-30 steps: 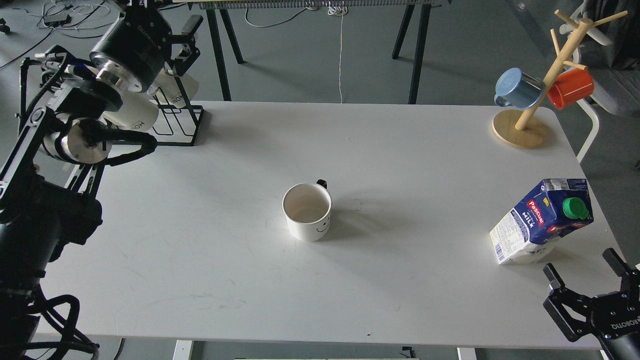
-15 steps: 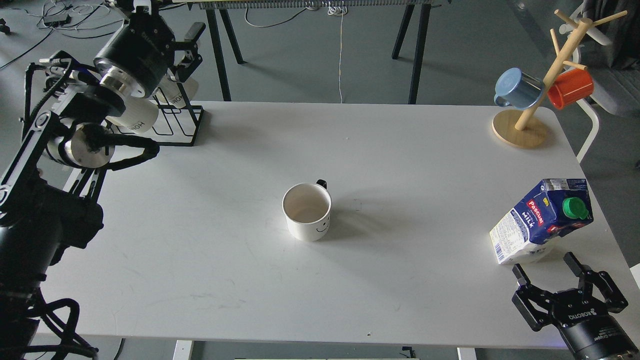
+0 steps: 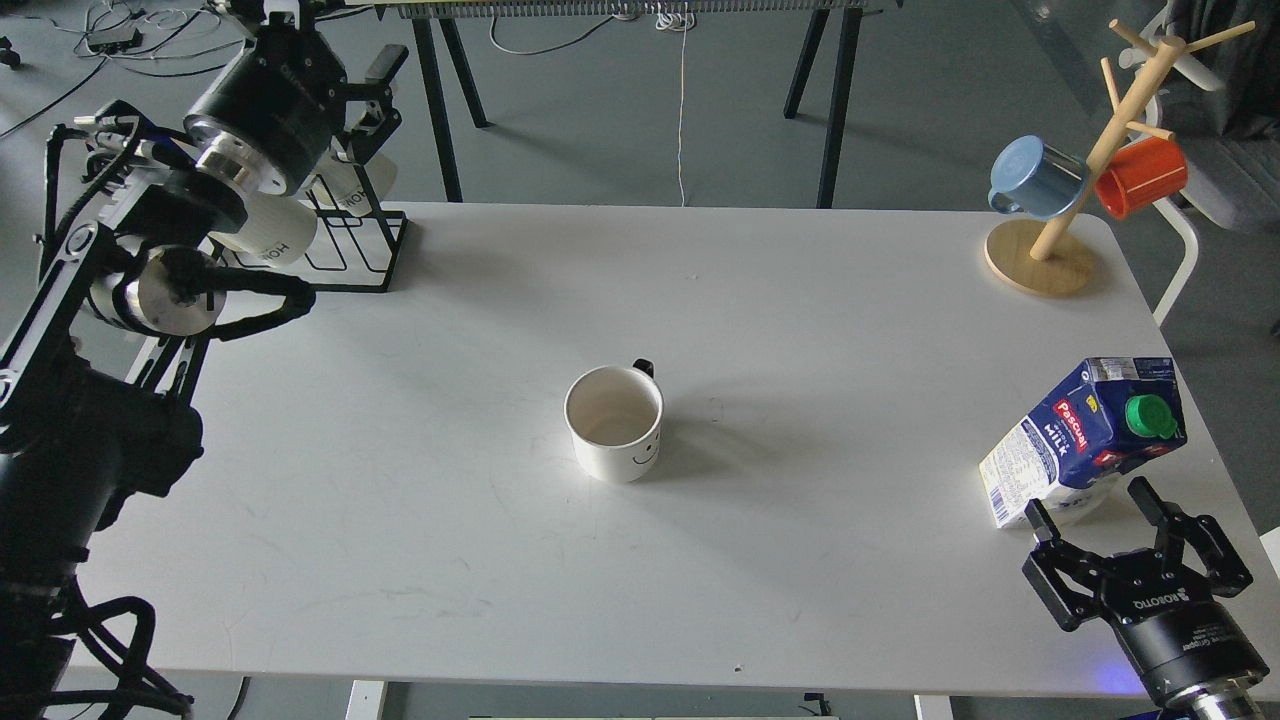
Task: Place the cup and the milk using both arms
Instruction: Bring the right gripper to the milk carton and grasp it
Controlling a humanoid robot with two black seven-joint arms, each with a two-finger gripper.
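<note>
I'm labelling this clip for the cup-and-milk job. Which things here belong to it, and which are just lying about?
Part of the job:
- smiley cup, upright mid-table
- milk carton, at the right edge
- right tool, open just short of the carton

Lying about:
- wooden mug tree with blue mug and red mug
- black wire rack with white mugs

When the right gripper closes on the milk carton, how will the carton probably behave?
The milk carton stands taller than the cup, so a high push could tip it. Its flat printed sides look like thin coated cardboard, probably giving somewhat under a hard squeeze and perhaps slippery. The green cap is on, so spilling seems unlikely. The open right gripper sits just in front of it.
</note>
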